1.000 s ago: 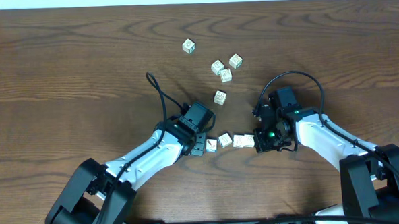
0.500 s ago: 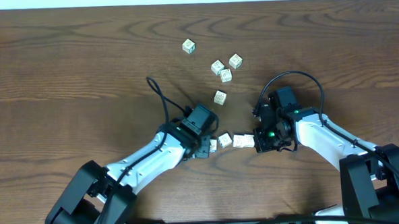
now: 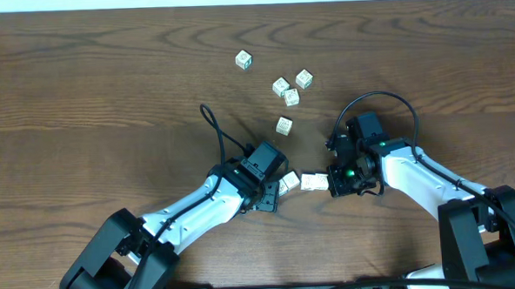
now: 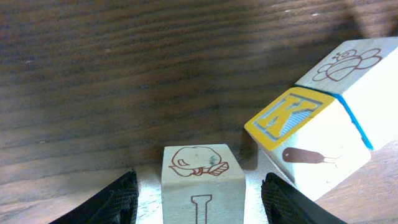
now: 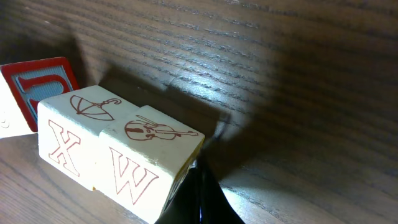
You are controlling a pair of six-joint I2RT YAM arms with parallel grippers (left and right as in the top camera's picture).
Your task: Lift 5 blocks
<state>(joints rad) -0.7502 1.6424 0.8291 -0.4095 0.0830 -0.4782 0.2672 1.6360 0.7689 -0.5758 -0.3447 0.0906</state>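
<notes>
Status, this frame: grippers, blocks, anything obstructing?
Left gripper open, straddling I block, no grip. Right gripper shut, tip at W block. Five more blocks loose farther up table. K block close beside.
</notes>
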